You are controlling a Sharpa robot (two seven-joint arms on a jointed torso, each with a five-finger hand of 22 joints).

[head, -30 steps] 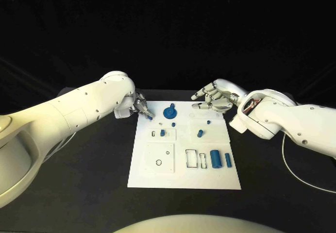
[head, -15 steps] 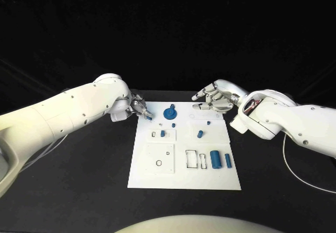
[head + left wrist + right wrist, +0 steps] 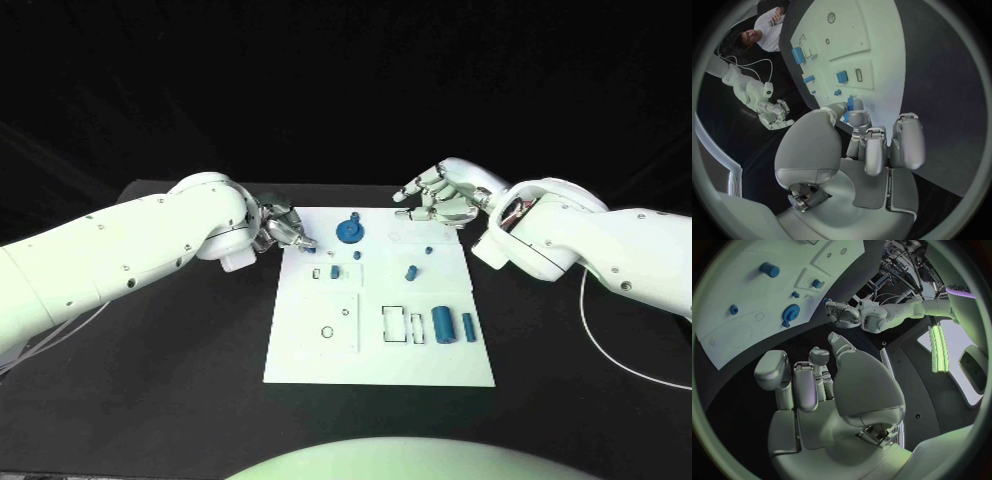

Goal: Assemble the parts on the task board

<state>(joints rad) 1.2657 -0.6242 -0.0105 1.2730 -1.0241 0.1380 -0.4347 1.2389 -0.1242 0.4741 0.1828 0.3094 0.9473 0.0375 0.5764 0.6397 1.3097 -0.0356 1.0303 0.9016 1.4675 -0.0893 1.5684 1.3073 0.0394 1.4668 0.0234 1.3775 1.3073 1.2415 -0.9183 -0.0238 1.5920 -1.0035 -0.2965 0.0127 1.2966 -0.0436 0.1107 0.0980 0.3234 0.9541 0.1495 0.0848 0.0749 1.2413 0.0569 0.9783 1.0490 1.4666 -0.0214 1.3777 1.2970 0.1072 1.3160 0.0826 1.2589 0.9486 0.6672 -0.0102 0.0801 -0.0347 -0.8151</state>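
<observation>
At the far left corner of the task board [image 3: 382,365], the left hand [image 3: 284,232] pinches a small blue part [image 3: 849,104] in its fingertips. Judged step: carry and seat this part; the next move calls for alignment over a matching recess. The right hand [image 3: 440,203], near the board's far right corner, holds nothing, fingers loosely curled. Count: one gear [image 3: 348,232], two cylinders [image 3: 444,326], four small pieces on the board

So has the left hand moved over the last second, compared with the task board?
Yes, up a few centimetres: the left hand stays at the task board's far left corner, pinching a small blue part; its arm swung.
</observation>
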